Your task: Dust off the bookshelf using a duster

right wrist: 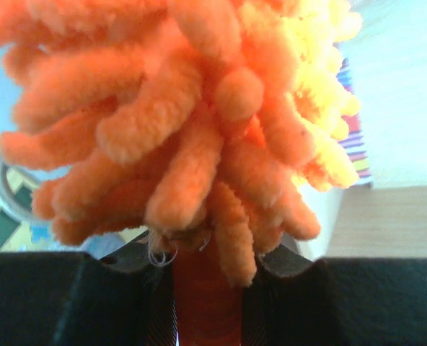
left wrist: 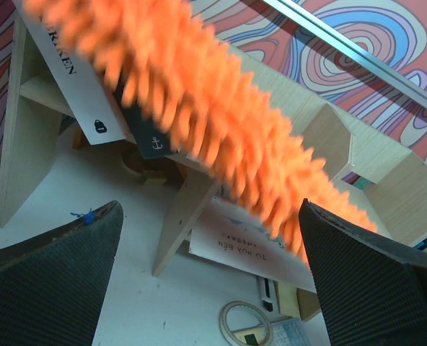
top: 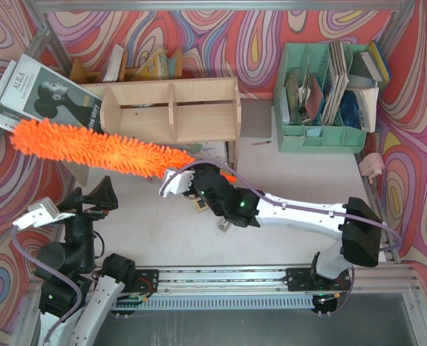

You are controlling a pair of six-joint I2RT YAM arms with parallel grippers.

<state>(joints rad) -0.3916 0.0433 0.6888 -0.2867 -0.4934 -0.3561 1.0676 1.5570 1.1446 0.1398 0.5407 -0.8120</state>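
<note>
The bookshelf, a low light plywood unit with a central divider, stands at the back middle of the table. The fluffy orange duster is held up slanted across its front left, the far end reaching over a magazine. My right gripper is shut on the duster's orange handle at the base of the fluff. In the right wrist view the handle sits clamped between the fingers, under the duster head. My left gripper stands open and empty at the near left. Its view looks up at the duster and the bookshelf.
A mint-green slotted organiser with books stands at the back right. A magazine leans at the back left and several books lie behind the shelf. A roll of tape and a printed sheet lie under the shelf. A pink object sits far right.
</note>
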